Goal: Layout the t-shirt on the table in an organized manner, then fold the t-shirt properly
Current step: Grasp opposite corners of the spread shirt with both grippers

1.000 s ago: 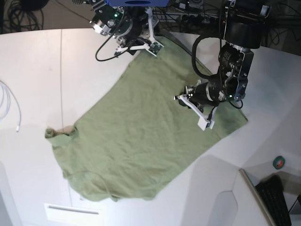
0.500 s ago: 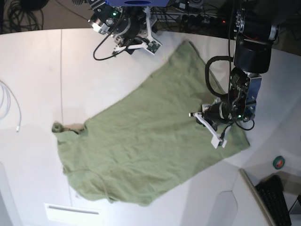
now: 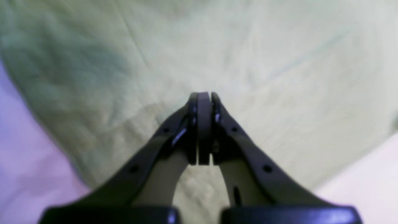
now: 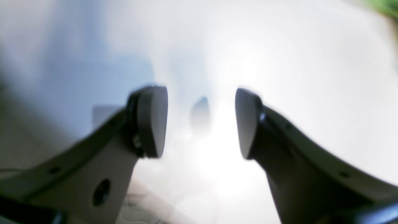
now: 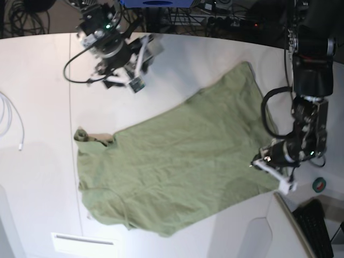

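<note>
The olive-green t-shirt (image 5: 177, 166) lies spread out on the white table (image 5: 43, 80), running from its collar end at the left to a corner at the far right. My left gripper (image 5: 277, 177) is shut at the shirt's lower right edge. In the left wrist view its pads (image 3: 203, 96) are pressed together at the cloth (image 3: 279, 62), and creases run toward the tips. My right gripper (image 5: 134, 72) hangs open over bare table, up and left of the shirt. The right wrist view shows the right gripper (image 4: 200, 121) with nothing between its fingers.
A white cable (image 5: 8, 121) lies at the table's left edge. A green tape roll (image 5: 319, 185) and a black keyboard (image 5: 314, 226) sit off the table's right front. A white strip (image 5: 83, 239) lies near the front edge. A thin dark seam (image 5: 70, 80) crosses the tabletop.
My left gripper has moved right and toward the front, and the whole shirt has slid right with it. The right gripper has moved left, away from the shirt's far corner.
</note>
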